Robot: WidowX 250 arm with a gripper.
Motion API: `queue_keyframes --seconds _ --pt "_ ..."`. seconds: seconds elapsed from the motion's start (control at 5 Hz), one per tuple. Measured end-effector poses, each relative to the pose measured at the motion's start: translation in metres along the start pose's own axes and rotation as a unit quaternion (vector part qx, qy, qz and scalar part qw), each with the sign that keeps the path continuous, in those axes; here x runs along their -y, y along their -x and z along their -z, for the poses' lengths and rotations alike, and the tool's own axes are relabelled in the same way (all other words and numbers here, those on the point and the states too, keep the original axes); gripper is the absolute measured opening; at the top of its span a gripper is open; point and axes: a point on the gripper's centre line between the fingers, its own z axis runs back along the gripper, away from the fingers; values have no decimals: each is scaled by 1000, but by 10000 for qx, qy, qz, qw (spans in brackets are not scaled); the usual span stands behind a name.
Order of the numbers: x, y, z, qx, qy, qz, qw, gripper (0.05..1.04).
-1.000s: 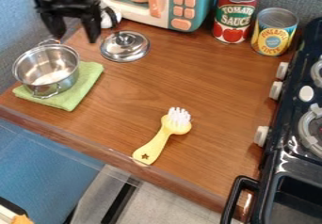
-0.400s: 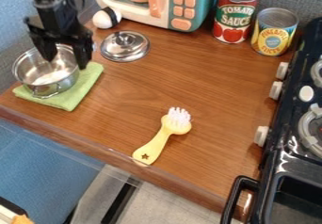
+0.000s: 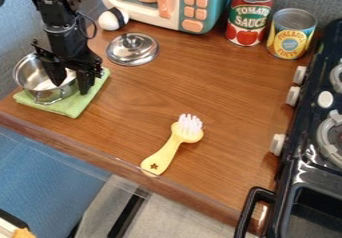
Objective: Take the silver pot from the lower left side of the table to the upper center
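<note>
as the black gripper (image 3: 72,87) comes down, it's also moved nearer since the earlier frames, when it hung beyond the silver pot (image 3: 30,78) and then over its far part. now it's at the pot's right wall, one fingertip over the open mouth, the other just outside! the claw stands apart, a gap between its tips with the rim passing through it; whether either tip touches metal, i can't tell.

and the pot? same spot as before, on the green cloth (image 3: 70,107) at the left of the wooden table (image 3: 133,97). it sits upright, mouth facing up. the body is round, so no long axis there, but its near loop handle (image 3: 47,100) points to the near edge, and the earlier view put the other handle on the far side: a near-to-far line through the two.

the silver lid (image 3: 132,52) and yellow brush (image 3: 163,154) haven't budged.
</note>
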Motion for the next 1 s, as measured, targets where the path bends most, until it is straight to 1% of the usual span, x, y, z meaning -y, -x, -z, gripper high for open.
queue_keyframes --seconds 0.2,0.4,0.6,0.8,1.0 --pt "4 0 0 -3 134 51 9999 352" --pt "4 1 0 4 182 141 9997 149" --pt "4 1 -3 14 264 175 9995 86" --pt "0 2 -14 91 368 82 9992 84" --pt "2 -2 -33 294 290 -42 9991 77"
